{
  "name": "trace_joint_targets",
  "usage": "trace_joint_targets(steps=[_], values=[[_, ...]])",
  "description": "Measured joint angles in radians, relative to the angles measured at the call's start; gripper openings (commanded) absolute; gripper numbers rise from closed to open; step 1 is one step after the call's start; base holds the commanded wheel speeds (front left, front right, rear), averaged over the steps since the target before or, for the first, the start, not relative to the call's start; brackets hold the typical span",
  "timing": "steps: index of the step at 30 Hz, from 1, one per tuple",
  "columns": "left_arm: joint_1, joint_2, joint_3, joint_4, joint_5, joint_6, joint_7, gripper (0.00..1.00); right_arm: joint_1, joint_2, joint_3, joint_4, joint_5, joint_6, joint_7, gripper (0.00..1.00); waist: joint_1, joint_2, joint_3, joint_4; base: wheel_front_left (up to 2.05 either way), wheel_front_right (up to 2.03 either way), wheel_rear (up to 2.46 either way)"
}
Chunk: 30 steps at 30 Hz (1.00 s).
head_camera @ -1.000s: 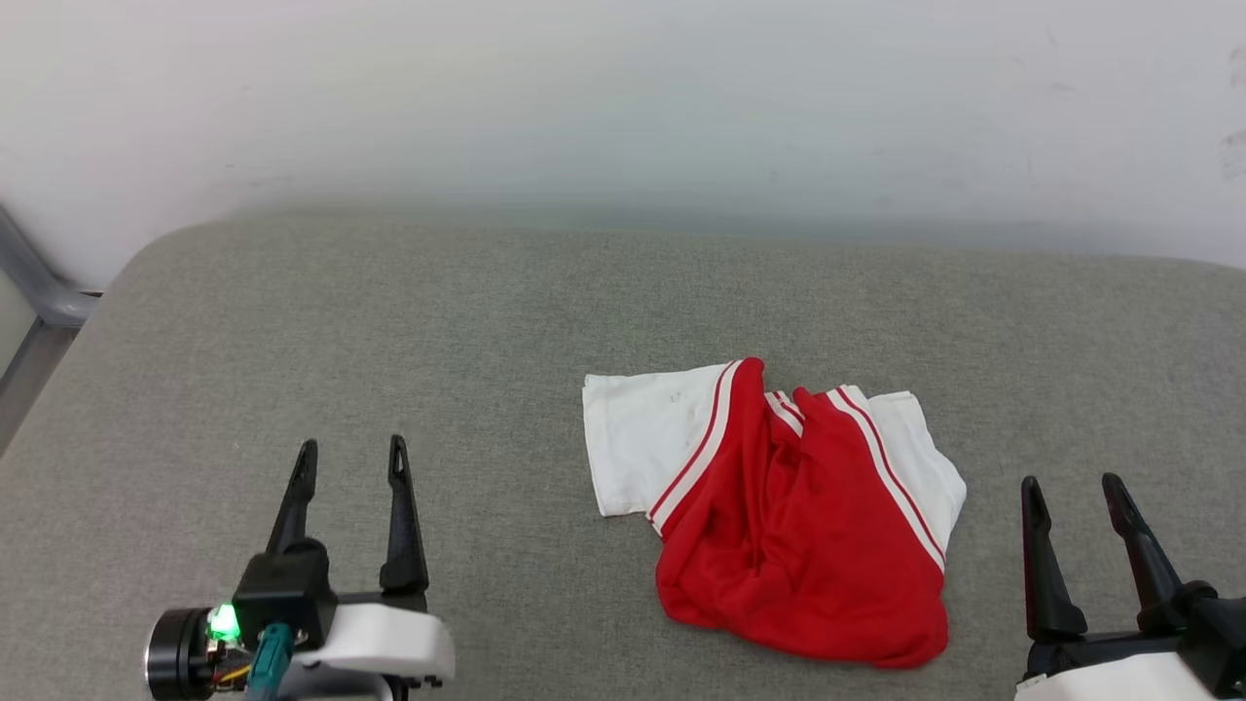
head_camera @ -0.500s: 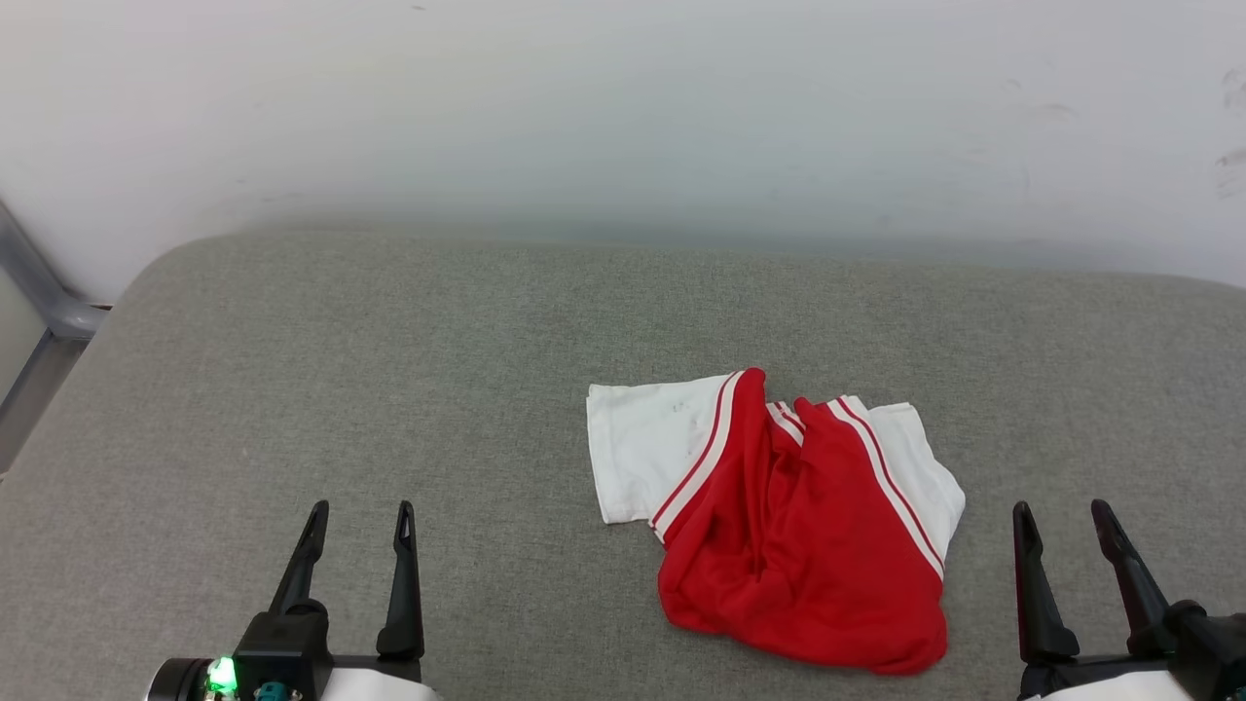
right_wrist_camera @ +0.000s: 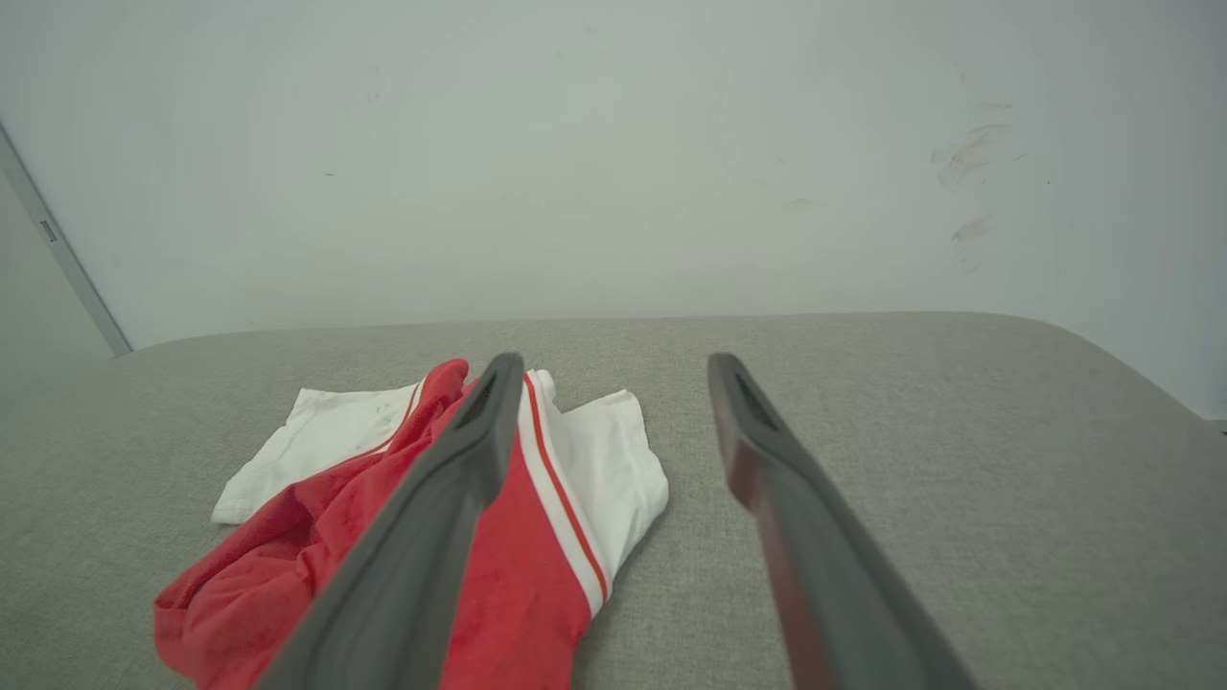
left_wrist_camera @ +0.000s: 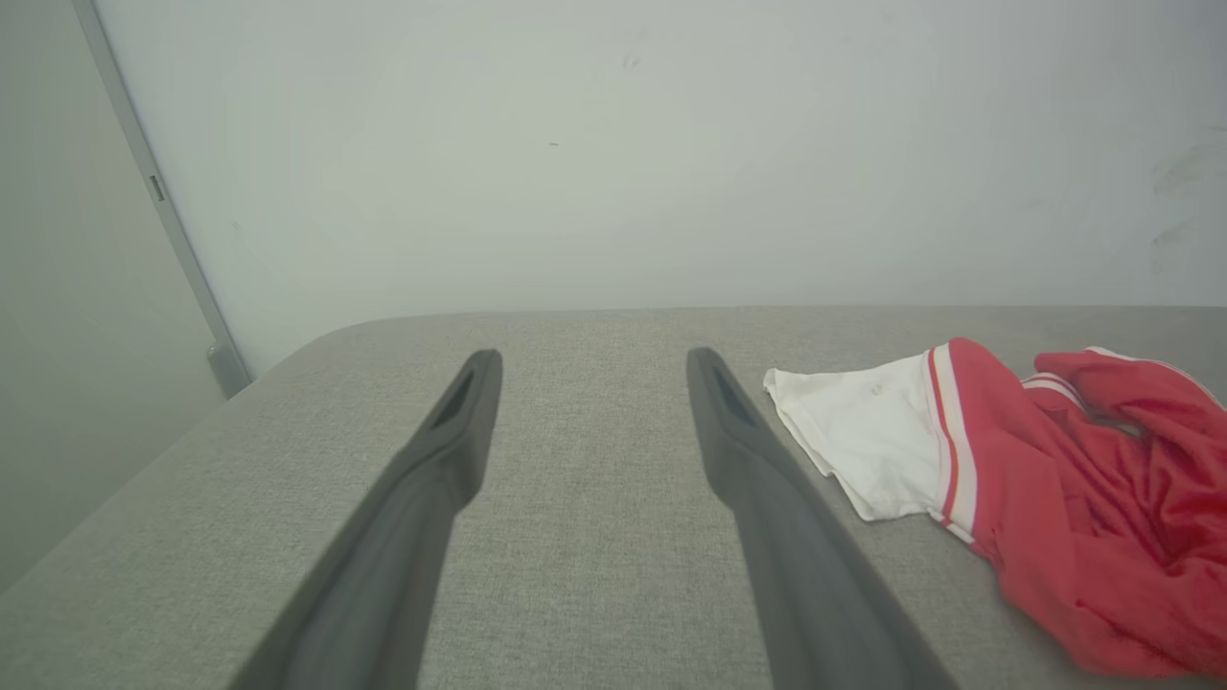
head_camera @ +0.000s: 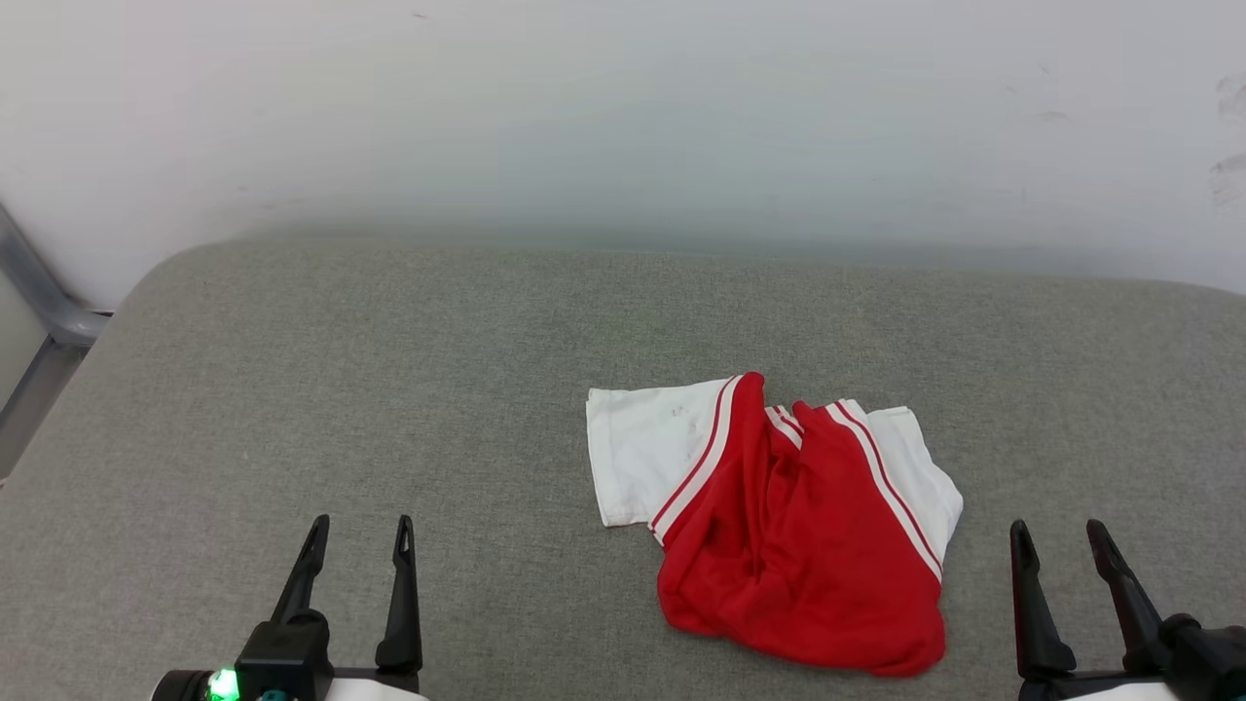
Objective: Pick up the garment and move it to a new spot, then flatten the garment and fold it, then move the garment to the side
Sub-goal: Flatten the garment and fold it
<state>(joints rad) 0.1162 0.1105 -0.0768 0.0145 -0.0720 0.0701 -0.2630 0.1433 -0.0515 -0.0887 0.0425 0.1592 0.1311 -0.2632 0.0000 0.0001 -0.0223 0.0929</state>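
Head view: 1 garment (head_camera: 779, 526), a red shirt with 2 white sleeves trimmed in red-and-white stripes, lies crumpled in 1 loose heap on 1 grey fabric surface (head_camera: 389, 370), right of centre and towards the near edge. 1 sleeve lies spread flat on the robot's left side of the heap. The other is bunched at the heap's right side, and the red body is gathered in folds nearest the robot. There are 2 grippers, each with 2 long dark fingers, 4 in all. The left gripper (head_camera: 361, 526) sits at lower left, well apart from the garment. The right gripper (head_camera: 1057, 528) sits at lower right, near the heap's right edge but apart from it. Both have their fingers spread wide and grasp nothing. 1 green light (head_camera: 222, 683) glows on the left wrist. Behind the surface stands 1 pale wall (head_camera: 623, 117) bearing faint scuffs (head_camera: 1228, 166), and 1 grey metal post (head_camera: 39, 302) slants at far left. In the right wrist view, 1 finger crosses in front of the red body and hides a strip of it. In the left wrist view, the garment lies to the right of both fingers, and its far side is cut by the picture edge.
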Motion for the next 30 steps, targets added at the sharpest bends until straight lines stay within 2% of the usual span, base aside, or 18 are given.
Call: trace_joint_targets(steps=[20, 24, 30], values=[[-0.007, -0.024, 0.047, 0.018, 0.035, -0.058, 0.0, 1.0, -0.001, 0.0, 0.006, -0.001, 0.006, 0.0, 0.0, 1.0, 0.0001, 0.0, 0.006, -0.01, 0.0, 0.0, 0.0], [-0.081, -0.008, 0.029, 0.033, 0.046, -0.1, 0.0, 1.0, -0.01, 0.0, 0.011, -0.004, 0.005, 0.0, 0.0, 1.0, 0.0001, 0.0, 0.016, -0.016, 0.0, 0.0, 0.0], [-0.294, 0.048, 0.005, 0.106, 0.03, -0.168, 0.0, 1.0, -0.034, 0.0, 0.017, -0.018, -0.008, 0.0, 0.0, 1.0, 0.0001, 0.0, 0.051, -0.035, 0.0, 0.0, 0.0]])
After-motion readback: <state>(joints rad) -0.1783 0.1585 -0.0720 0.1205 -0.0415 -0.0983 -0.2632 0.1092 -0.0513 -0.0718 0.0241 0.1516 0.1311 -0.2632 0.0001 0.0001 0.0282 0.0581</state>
